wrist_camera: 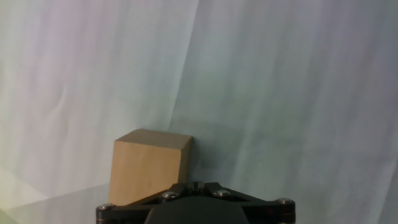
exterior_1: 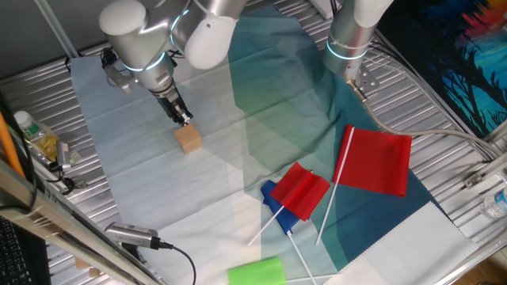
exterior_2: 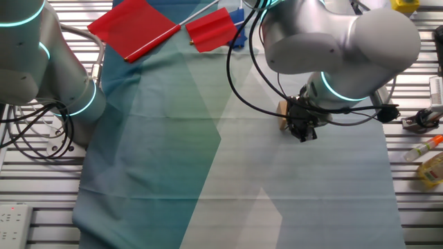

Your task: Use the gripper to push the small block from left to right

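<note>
The pincer [exterior_1: 184, 119] is pressing its tip against the block [exterior_1: 188, 140] from behind — fingers drawn together, nothing between them. The block is sitting on the pale cloth [exterior_1: 142, 174] covering the worktop [exterior_1: 36, 79], well apart from the red flags [exterior_1: 379, 161]. In the hand view the block [wrist_camera: 149, 165] is resting just ahead of the pincer [wrist_camera: 196, 202] — slightly left of centre.

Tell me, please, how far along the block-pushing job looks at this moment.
Approach looks done: the end effector is low on the cloth, its tip right at the small block. The push seems in hand or just starting. Left to do: the block sits on the pale left part, with the stretch towards the red flags uncrossed.
</note>
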`<state>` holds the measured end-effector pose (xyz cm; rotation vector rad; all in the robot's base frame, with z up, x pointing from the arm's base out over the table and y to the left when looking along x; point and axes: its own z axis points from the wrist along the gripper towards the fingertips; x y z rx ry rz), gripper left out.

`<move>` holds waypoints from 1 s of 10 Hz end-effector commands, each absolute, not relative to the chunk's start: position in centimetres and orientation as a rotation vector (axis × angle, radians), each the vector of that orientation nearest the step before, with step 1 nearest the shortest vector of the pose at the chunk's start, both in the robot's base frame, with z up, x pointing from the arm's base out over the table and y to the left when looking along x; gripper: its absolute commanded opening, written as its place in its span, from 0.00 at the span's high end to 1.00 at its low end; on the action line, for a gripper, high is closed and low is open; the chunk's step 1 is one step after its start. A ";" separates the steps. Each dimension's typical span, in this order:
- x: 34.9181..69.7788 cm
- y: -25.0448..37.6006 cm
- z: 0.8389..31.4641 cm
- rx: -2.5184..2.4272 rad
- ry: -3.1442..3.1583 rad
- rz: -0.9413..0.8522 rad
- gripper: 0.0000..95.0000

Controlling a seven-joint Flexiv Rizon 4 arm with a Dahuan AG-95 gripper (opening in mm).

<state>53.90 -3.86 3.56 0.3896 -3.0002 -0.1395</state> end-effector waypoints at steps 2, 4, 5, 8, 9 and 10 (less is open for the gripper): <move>53.9 -3.6 3.3 0.376 -3.008 -0.140 1.00; 53.9 -3.4 3.3 0.369 -3.010 -0.140 1.00; 53.9 -3.3 3.4 0.364 -3.009 -0.139 1.00; 53.8 -1.6 3.5 0.322 -3.012 -0.125 1.00; 53.8 -1.1 3.3 0.313 -3.015 -0.125 1.00; 53.6 -0.3 3.2 0.296 -3.021 -0.124 1.00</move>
